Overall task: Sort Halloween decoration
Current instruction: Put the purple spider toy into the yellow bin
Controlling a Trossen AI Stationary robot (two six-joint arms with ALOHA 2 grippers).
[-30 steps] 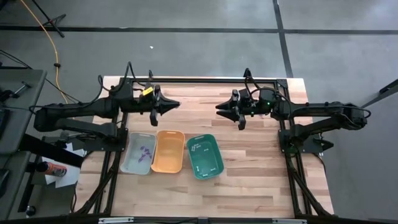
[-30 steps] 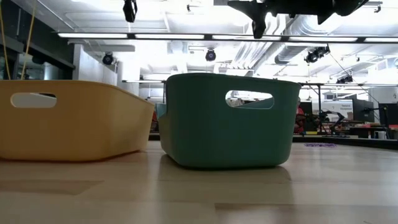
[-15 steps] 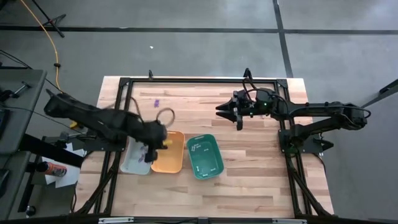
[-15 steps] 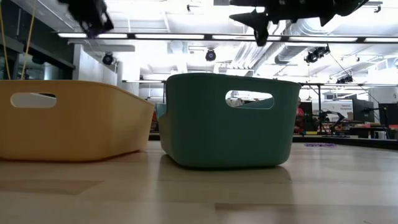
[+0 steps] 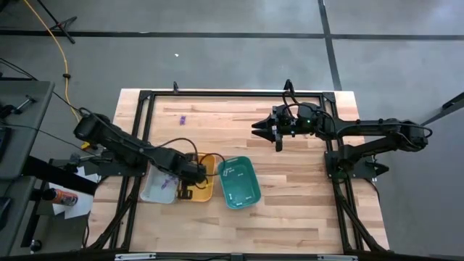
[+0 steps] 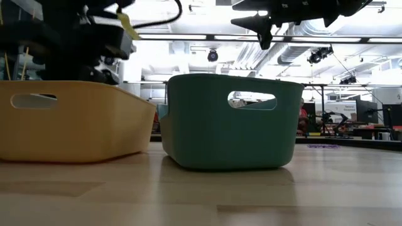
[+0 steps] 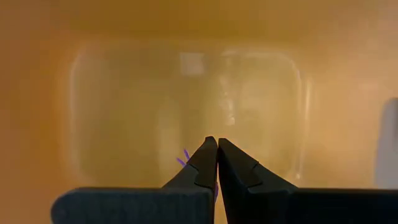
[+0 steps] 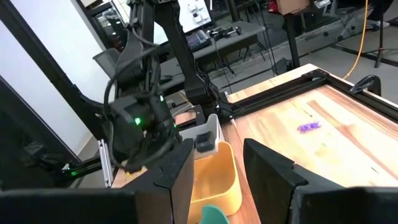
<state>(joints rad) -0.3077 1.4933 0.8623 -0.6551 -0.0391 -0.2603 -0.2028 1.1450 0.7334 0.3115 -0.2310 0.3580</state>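
Now | left gripper [image 7: 216, 163] jaws shut on small purple irregular piece [image 7: 183, 157], over orange plastic tray [image 5: 204, 190] for dropping | right gripper [image 5: 255, 127] jaws part-open, empty, waiting above surface's far edge

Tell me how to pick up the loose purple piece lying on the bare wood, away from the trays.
Probably come straight down from above and pinch the purple piece across its narrow width. It lies flat and elongated on the table, with nothing beside it in the way.
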